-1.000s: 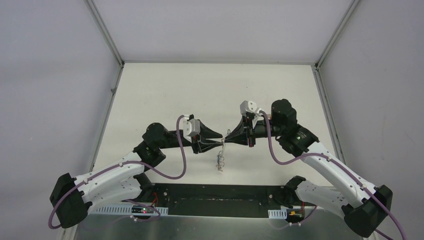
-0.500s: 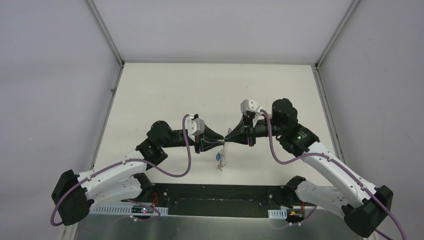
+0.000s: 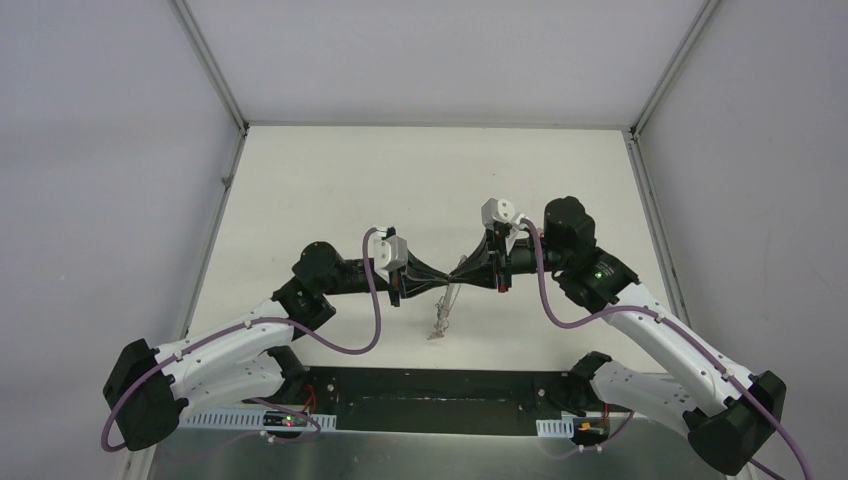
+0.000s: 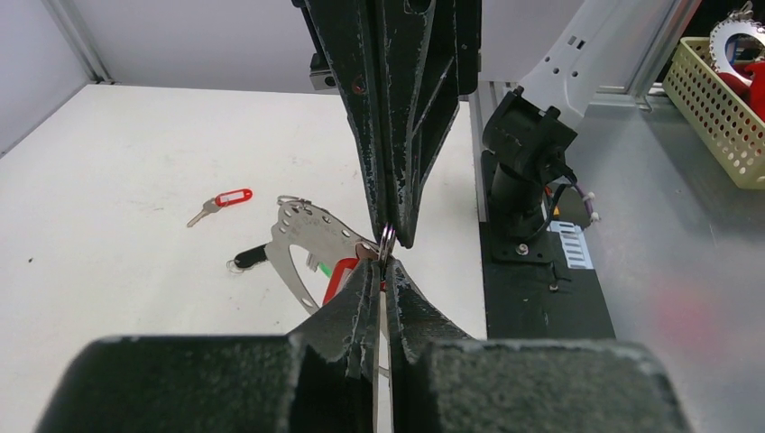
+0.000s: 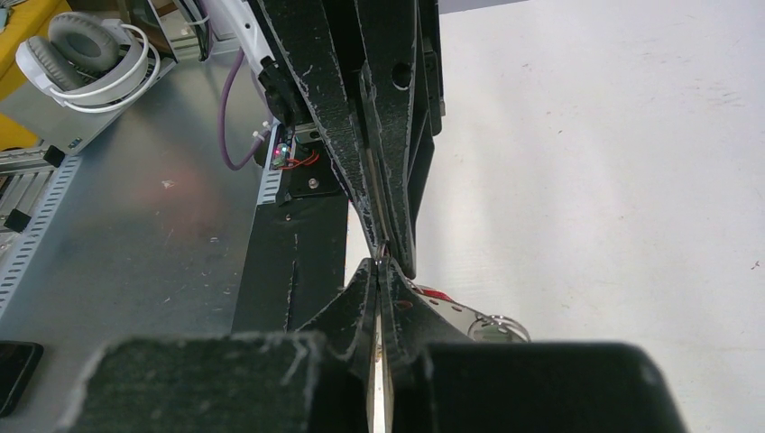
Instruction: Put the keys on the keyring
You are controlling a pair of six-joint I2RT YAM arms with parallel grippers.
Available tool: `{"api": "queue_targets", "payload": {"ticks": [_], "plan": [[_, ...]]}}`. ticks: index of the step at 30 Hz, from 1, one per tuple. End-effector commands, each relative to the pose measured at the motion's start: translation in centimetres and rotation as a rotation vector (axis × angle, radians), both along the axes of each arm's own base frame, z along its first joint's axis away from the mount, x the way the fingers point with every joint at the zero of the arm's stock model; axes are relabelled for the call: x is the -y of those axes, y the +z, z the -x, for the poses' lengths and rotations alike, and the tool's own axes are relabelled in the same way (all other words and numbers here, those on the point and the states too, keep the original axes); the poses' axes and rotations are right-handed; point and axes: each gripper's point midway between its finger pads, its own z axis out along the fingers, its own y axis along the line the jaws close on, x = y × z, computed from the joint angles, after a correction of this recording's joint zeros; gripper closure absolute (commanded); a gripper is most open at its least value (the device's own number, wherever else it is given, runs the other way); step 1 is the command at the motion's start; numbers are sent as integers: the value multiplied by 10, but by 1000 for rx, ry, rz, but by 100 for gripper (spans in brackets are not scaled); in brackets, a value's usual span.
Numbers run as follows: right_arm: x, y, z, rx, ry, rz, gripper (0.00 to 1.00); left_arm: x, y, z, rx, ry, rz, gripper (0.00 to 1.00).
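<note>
1. Top external view: the left gripper (image 3: 444,281) and the right gripper (image 3: 460,272) meet tip to tip just below the middle of the frame, raised above the white table (image 3: 330,180).
2. In the left wrist view, the left gripper's two black fingers rise from the bottom edge pressed together, with only a pale sliver between them. These jaws are closed, and they pinch the keyring.
3. In the same view the right gripper comes down from the top edge, its jaws also closed. The thin dark grey wire keyring (image 4: 386,239), seen edge-on, is nipped at its very tip, right where the two grippers touch.
4. A bunch of keys (image 4: 311,244), flat silvery metal pieces with a red plastic head and a bit of green among them, sits just left of the meeting tips at the centre of that frame. From above, the bunch dangles straight below the meeting point.
5. A dark-headed key (image 4: 251,260) shows at the bunch's left edge.
6. A single silvery key with a red plastic tag (image 4: 224,200) lies flat on the table at centre left of the left wrist frame, well apart from the bunch.
7. A yellow-green mesh basket (image 4: 717,99) sits at the upper right of the left wrist frame.
8. Grey and white headphones (image 5: 86,50) lie at the upper left of the right wrist frame.
</note>
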Motion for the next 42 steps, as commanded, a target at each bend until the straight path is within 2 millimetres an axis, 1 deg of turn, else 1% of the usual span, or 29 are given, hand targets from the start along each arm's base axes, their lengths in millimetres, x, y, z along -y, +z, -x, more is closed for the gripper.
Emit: {"api": "queue_targets", "payload": {"ticks": [1,6,8,9,10,11,12,16,17,23,24,25,26,29,30,31,33,36,40,42], "plan": [[-3,33,2,86,25,-79,100,1,33,2,66,-5,77,100],[-2,31,2,87,23,-78,100,1,36,3,20,-3,92,100],[-2,32,2,87,22,-78,100,1,37,2,3,3,94,86],[-2,32,2,88,22,-79,100,1,36,1,-4,6,94,81],[-2,32,2,88,22,-79,100,1,36,0,-6,6,94,78],[-2,32,1,89,20,-78,100,2,35,1,-7,3,92,78],[-2,32,2,90,21,-79,100,2,35,1,-7,1,91,81],[-2,33,1,93,19,-81,100,4,34,2,-4,-13,87,98],[-2,34,1,94,20,-81,100,4,33,3,-2,-17,83,100],[-1,37,1,100,15,-88,100,3,28,-1,-12,9,60,100],[-1,39,1,106,9,-91,97,2,28,-2,-11,14,60,100],[0,41,1,112,3,-96,88,1,28,-2,-11,21,58,100],[1,44,1,122,-7,-103,72,0,28,-2,-11,29,57,100],[5,53,-6,155,-79,-131,19,-4,28,-2,-1,42,49,100],[7,56,-7,169,-102,-142,7,-6,28,-1,7,42,49,100],[9,60,-9,185,-125,-152,1,-7,28,0,12,44,48,100],[15,68,-12,217,-170,-174,0,-11,30,3,47,45,53,100],[19,75,-15,241,-209,-185,0,-18,33,8,99,50,69,100],[17,70,-7,241,-152,-171,0,-28,43,13,147,69,123,100],[15,67,0,234,-104,-173,5,-31,48,15,149,71,164,100]]}}
